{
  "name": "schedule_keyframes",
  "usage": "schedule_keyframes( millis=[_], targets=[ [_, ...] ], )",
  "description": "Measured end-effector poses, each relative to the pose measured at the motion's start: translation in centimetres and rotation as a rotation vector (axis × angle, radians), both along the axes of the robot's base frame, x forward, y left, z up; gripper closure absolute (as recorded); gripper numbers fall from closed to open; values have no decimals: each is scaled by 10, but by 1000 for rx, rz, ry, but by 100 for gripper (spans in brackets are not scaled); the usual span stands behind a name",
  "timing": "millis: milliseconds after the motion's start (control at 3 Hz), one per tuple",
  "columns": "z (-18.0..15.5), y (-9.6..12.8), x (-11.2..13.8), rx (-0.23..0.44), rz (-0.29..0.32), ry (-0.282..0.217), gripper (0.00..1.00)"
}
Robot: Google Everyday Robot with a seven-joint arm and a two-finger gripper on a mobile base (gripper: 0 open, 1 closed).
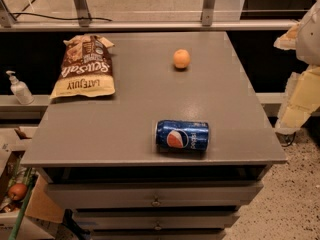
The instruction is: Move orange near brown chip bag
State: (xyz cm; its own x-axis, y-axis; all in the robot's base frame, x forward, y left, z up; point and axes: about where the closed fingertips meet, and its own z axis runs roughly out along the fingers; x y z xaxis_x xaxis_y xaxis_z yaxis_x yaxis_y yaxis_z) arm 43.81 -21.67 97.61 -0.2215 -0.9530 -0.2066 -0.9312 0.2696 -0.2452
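A grey cabinet top with drawers below it carries three things. The brown chip bag lies flat at the far left corner, its lettering upside down to the camera. The orange sits toward the far edge, right of the bag and well apart from it. A blue Pepsi can lies on its side near the front edge (logo facing up). The gripper, pale and yellowish, hangs beyond the cabinet top's right edge, touching nothing on it. At left a pump bottle stands on a ledge; lower left, a reddish fruit rests by a cardboard box
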Motion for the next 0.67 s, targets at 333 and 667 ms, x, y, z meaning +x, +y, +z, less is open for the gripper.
schedule_keyframes(
  millis=[333,667],
  targets=[
    [0,0,0,0,0,0,0],
    [0,0,0,0,0,0,0]
  ],
)
